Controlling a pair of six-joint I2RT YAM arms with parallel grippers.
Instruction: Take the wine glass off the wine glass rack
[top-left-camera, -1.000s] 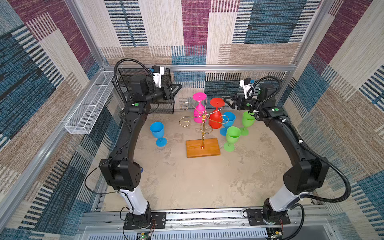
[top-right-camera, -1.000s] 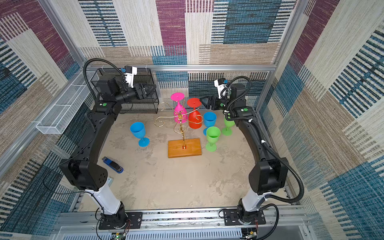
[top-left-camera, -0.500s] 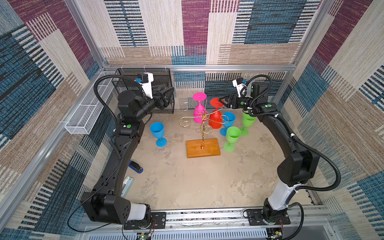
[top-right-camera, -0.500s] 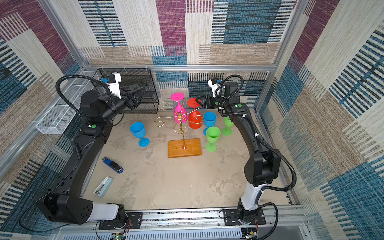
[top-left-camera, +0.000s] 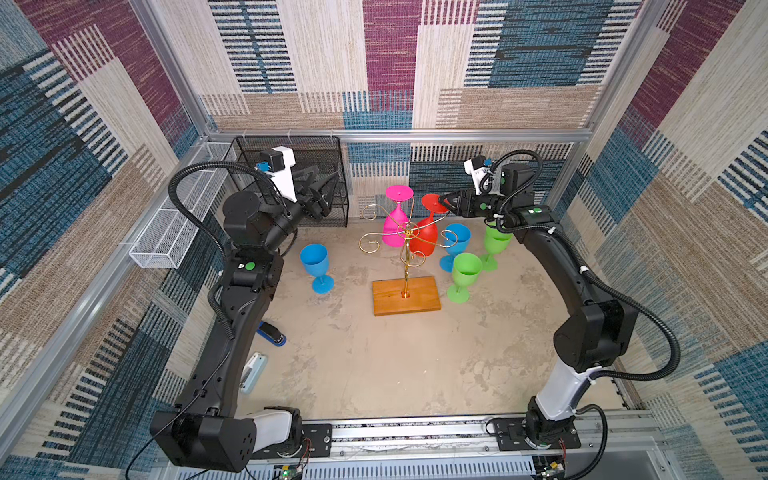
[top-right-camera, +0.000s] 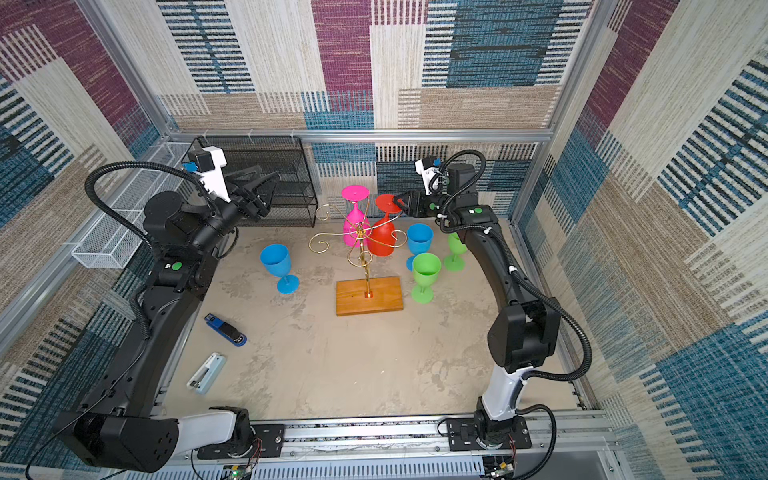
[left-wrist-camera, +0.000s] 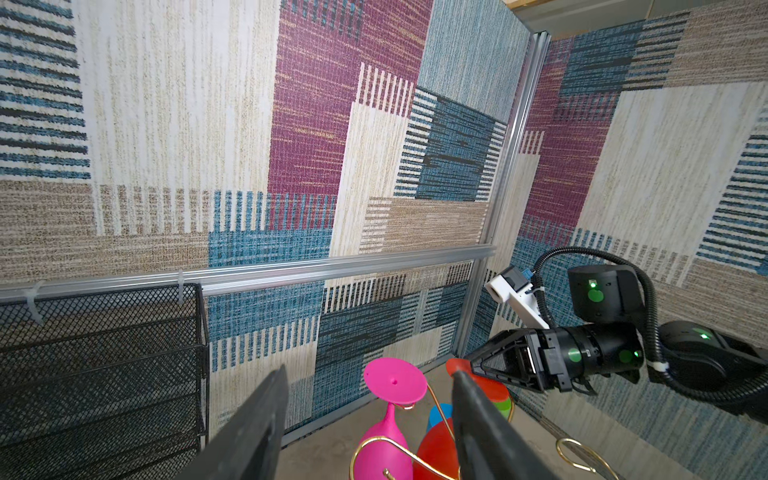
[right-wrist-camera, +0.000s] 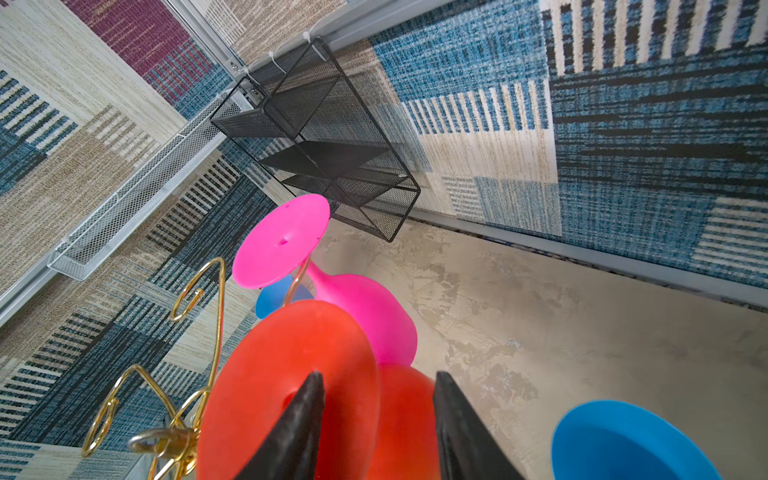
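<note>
Red plastic wine glass (top-left-camera: 426, 243) hangs on gold wire rack (top-left-camera: 390, 297); right gripper (top-left-camera: 445, 204) part-open astride its foot, left gripper (top-left-camera: 328, 179) gapes empty.

Bright glasses against patchwork walls

We see a wine glass rack (top-left-camera: 405, 272) of gold wire on an orange-brown, wood-grained base; a hot-pink wine glass (top-left-camera: 395, 226) and a red wine glass (top-left-camera: 426, 241); a sky-blue glass (top-left-camera: 314, 259) and a second sky-blue glass (top-left-camera: 457, 239); a lime-green glass (top-left-camera: 466, 270) and a second lime-green glass (top-left-camera: 495, 241). The shelf unit (top-left-camera: 328, 158) is black mesh, the long basket (top-left-camera: 166, 241) white wire. We find the walls (top-left-camera: 390, 50) a woven patchwork of magenta, teal-blue, tan and cream, many blocks barred with dark stripes, and the floor (top-left-camera: 395, 365) mottled beige. The left arm (top-left-camera: 232, 332) and the right arm (top-left-camera: 594, 332) are black with white sections and green dots. One stapler (top-right-camera: 226, 330) is dark blue, a paler stapler (top-right-camera: 206, 374) whitish blue.
</note>
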